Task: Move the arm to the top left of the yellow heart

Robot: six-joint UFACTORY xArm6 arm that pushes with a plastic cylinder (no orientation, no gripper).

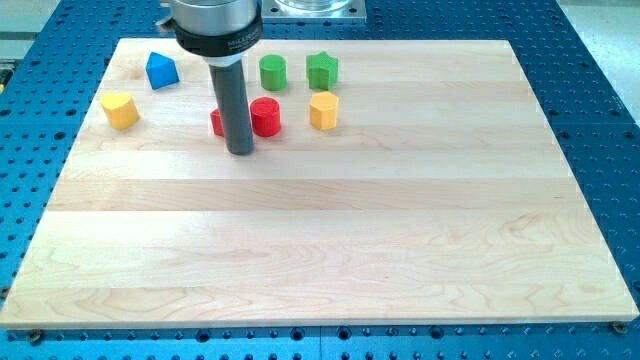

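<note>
The yellow heart (119,109) lies near the board's left edge, towards the view's top. My tip (241,151) rests on the board well to the right of it and a little lower. The rod stands in front of a red block (216,122), hiding most of it, with a red cylinder (265,116) just right of the rod.
A blue block (161,70) lies up and right of the yellow heart. A green cylinder (272,72) and a green star-like block (322,71) sit near the top. A yellow hexagonal block (324,110) lies right of the red cylinder. The wooden board (330,240) sits on a blue perforated table.
</note>
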